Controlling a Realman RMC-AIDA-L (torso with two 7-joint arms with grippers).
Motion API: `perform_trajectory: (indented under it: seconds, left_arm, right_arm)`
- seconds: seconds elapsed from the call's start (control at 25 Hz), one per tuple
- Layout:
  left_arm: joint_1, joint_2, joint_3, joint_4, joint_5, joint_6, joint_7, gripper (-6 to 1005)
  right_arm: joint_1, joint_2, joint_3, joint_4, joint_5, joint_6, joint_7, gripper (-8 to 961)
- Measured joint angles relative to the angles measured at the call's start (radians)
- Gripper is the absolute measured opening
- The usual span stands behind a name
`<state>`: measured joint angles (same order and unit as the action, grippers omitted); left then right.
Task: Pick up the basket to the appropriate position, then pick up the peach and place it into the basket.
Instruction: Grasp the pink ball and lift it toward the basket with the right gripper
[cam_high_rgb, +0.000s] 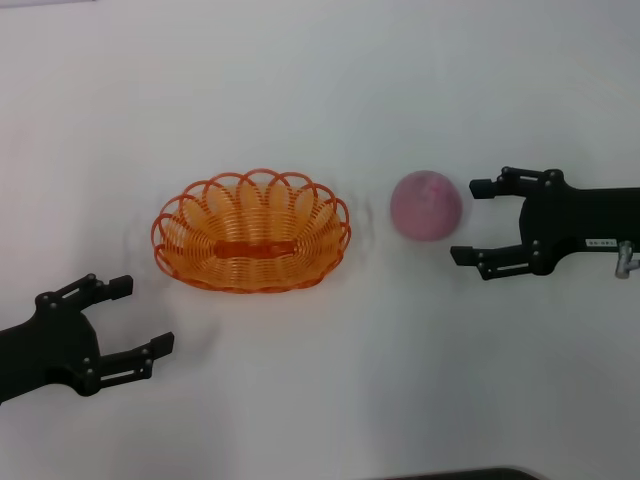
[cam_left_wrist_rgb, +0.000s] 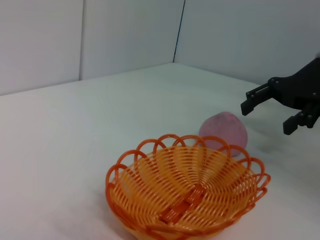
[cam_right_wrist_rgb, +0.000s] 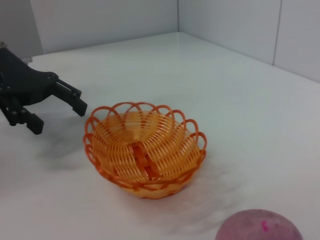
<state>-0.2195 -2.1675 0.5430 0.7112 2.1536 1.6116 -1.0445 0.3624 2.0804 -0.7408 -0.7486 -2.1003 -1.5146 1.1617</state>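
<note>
My right claw (cam_high_rgb: 469, 221) stands wide, its two fingers spread well apart and holding nothing. It hangs low over the white bench (cam_high_rgb: 320, 400), mouth turned toward the peach (cam_high_rgb: 426, 205), which sits just beside my fingertips and in line with the gap between them. I touch nothing: a sliver of bare bench shows between the nearest fingertip and the fruit. From my right wrist view the peach (cam_right_wrist_rgb: 259, 226) shows close up at the frame edge, pink and mottled, with a small brighter pink spot on it.

My left claw (cam_high_rgb: 143, 315) is also spread wide and empty, down by the near left of the bench. It points toward the basket (cam_high_rgb: 252, 230), which lies near it, up and to the right in the head view, with clear bench between us. In my right wrist view that left claw (cam_right_wrist_rgb: 55, 111) shows beyond the basket (cam_right_wrist_rgb: 145, 149), fingers apart, close to the rim but not on it.

The basket rests flat and upright on the bench, between my two claws, nothing inside but its own orange strip across the bottom. The peach lies just beside the basket's right end, apart from the scalloped rim. My left wrist view has the peach (cam_left_wrist_rgb: 223, 132) just behind the basket (cam_left_wrist_rgb: 187, 192), and my right claw (cam_left_wrist_rgb: 266, 113) past it, open.
</note>
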Motion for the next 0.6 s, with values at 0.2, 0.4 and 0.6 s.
perform_trajectory:
  seconds: [0.2, 0.4, 0.6]
  left_arm:
    - [0.000, 0.000, 0.000, -0.002, 0.000, 0.002, 0.000, 902]
    - [0.000, 0.001, 0.001, -0.003, 0.000, 0.002, 0.000, 902]
    - [0.000, 0.002, 0.003, -0.003, 0.000, 0.008, -0.002, 902]
  right_arm:
    - [0.008, -0.001, -0.002, -0.031, -0.008, -0.005, 0.092, 951]
    - [0.041, -0.002, -0.006, -0.161, -0.075, -0.078, 0.311, 951]
    - [0.115, -0.007, -0.005, -0.278, -0.196, -0.157, 0.548, 950]
